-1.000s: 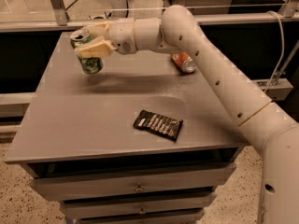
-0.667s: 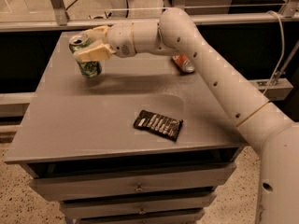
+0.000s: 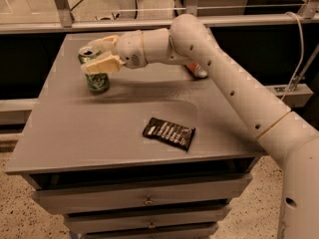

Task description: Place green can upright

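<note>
1. Position. My gripper (image 3: pixel 99 55) is at the far left corner of the grey table (image 3: pixel 99 133), with its fingers opening around the upper body of the green can (image 3: pixel 97 81). The can stands upright with its pull-tab end up and its base at or just above the tabletop. I cannot confirm contact.

2. Step in hand: set-down and release. I judge the following to be good practice:
- Lower straight down until the base sits flat. Do not tilt the wrist.
- Open the fingers evenly, so that neither one drags the can sideways.
- Withdraw upward or back along the arm (image 3: pixel 234 83). A sideways sweep risks tipping the can.
- The table edge is near on the left, so avoid any push in that direction.

3. Inventory, counted:
- Green can: one.
- Red-orange can (image 3: pixel 196 70): one, lying partly hidden behind the arm.
- Black snack packet (image 3: pixel 168 132): one, flat near the table's front.
- Drawer knobs (image 3: pixel 147 200): two visible.
</note>
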You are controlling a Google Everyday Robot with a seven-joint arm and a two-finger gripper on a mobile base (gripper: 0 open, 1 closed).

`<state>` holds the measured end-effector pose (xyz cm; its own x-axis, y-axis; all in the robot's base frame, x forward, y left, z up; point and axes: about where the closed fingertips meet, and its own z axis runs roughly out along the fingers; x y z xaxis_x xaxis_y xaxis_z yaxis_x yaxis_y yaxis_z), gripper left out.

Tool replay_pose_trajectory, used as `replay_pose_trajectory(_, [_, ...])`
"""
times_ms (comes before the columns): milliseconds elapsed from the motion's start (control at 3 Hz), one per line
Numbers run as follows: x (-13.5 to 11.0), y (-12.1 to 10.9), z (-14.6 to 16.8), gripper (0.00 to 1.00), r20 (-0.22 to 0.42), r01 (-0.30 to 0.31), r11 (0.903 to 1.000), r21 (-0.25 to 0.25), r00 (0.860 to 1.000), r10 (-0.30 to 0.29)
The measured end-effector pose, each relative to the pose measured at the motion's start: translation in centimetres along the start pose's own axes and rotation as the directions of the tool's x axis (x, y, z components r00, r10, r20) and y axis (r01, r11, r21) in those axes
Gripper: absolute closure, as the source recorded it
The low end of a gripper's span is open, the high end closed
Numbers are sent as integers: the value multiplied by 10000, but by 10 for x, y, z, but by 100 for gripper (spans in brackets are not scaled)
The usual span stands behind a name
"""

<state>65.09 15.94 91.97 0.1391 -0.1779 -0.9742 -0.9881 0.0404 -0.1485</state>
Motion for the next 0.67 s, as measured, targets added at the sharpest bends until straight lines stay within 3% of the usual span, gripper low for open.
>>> replay_pose_trajectory(333, [8, 5, -5, 0, -145, -239, 9997, 46, 9996, 239])
replay_pose_trajectory(667, [19, 9, -30, 0, -630, -387, 9985, 397, 9972, 411])
